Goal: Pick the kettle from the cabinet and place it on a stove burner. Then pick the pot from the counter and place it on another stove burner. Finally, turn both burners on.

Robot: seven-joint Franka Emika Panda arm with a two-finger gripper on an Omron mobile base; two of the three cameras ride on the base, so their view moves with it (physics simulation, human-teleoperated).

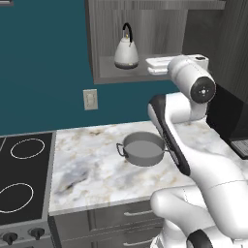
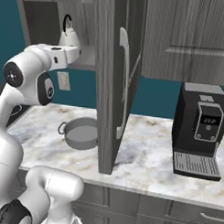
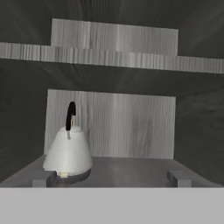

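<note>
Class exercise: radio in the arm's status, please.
Gripper open, empty, inside dark grey cabinet niche. Small white kettle upright on shelf, ahead, off-centre, untouched. Grey metal pot waits on marble counter.

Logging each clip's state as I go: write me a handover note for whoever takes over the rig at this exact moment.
Gripper: open and empty, reaching into the cabinet niche, fingertips apart; the kettle sits left of centre, ahead of the left fingertip.
Kettle: upright on the cabinet shelf, not gripped.
Pot: on the counter, right of the cooktop.
Burners: nothing on the visible rings.
Done: approach to the kettle only.
Left: grasp kettle, set it on a burner, move pot to another, turn both on.
</note>
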